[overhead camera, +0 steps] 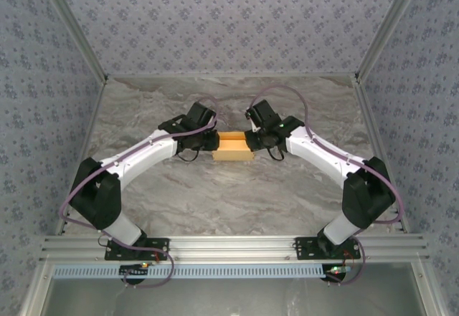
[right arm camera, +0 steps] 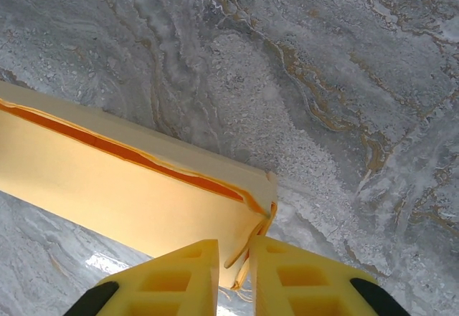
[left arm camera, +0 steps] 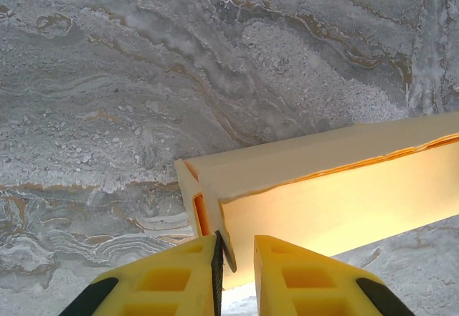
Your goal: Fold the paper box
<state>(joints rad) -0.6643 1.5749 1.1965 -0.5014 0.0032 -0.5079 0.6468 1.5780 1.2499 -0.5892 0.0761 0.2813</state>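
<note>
Marbled grey worktop (overhead camera: pixel 237 201) carries the paper box (overhead camera: pixel 234 147) at its middle. One end flap sits inside the left claw (left arm camera: pixel 237 243), whether gripped I cannot tell; the right claw (right arm camera: pixel 234 246) is part open around the opposite flap, contact partly hidden.

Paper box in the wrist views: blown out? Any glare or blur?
Left wrist: the paper box face near the left pincer is washed out to pale yellow-white, while the table veining stays sharp. Right wrist: box evenly lit, its seam glows orange, with a glare patch on the table beside the right pincer. Top external: soft even light, box small, no blur.
</note>
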